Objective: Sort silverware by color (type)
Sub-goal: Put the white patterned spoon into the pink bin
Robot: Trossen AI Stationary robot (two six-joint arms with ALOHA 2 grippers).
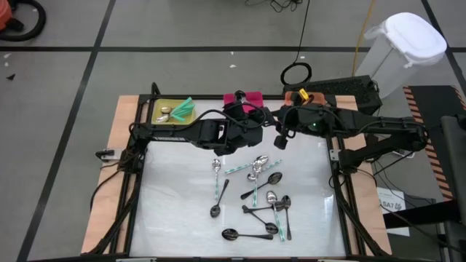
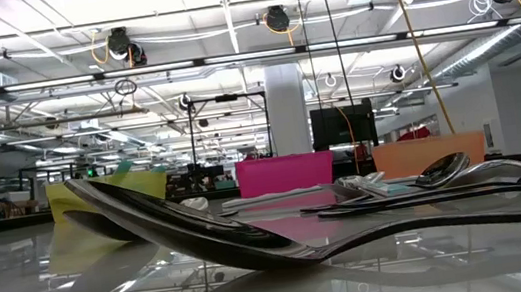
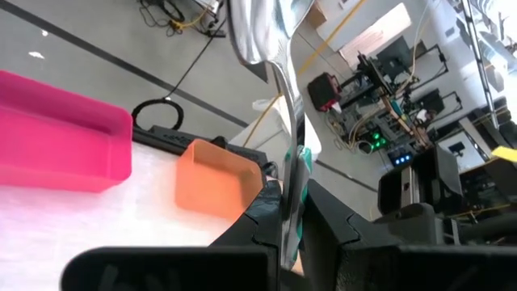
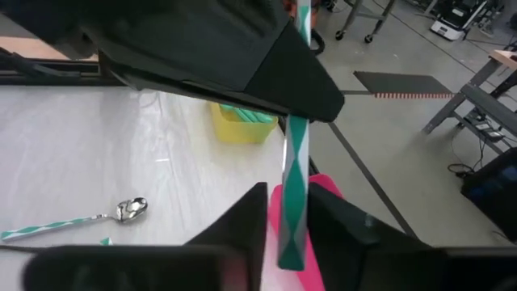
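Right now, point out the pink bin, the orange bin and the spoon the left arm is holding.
pink bin [image 3: 65, 133], left wrist view, on its front wall.
orange bin [image 3: 212, 187], left wrist view, on its near side wall.
teal-handled spoon [image 3: 284, 105], left wrist view, on its silver neck.

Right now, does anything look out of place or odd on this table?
One oddity: the teal-handled spoon is clamped in the left gripper up in the air near the pink bin, and the right gripper sits at its handle end too. Probably a handover. Nothing looks spilled or damaged.
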